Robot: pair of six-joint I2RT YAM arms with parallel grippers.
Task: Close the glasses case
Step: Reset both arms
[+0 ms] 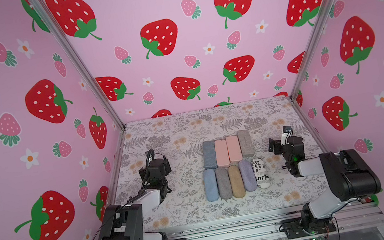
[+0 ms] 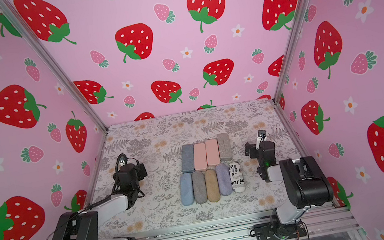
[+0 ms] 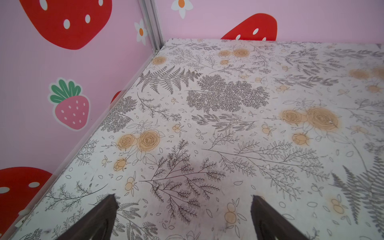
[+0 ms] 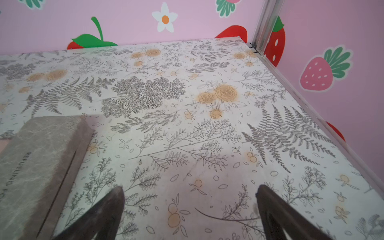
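Glasses cases (image 2: 211, 184) are lying in two rows near the middle of the table (image 1: 174, 134), nine in all, packed side by side. In a top view the far row is showing a blue-grey case (image 1: 209, 154), a pink case (image 1: 222, 153), a second pink case (image 1: 233, 149) and a marbled grey case (image 1: 245, 143). The near row is showing a light blue case (image 1: 210, 185), a grey case (image 1: 223, 183), a tan case (image 1: 236, 181), a lilac case (image 1: 247, 176) and a white printed case (image 1: 260, 173) at its 3 o'clock end. From above every lid is looking shut; I cannot tell an open one.

The left fingers (image 3: 99, 220) are standing wide apart over bare table, at 9 o'clock from the rows and well apart from them, holding nothing. The right fingers (image 4: 108, 214) are also spread wide and empty, at 3 o'clock, near the marbled grey case but not touching it.
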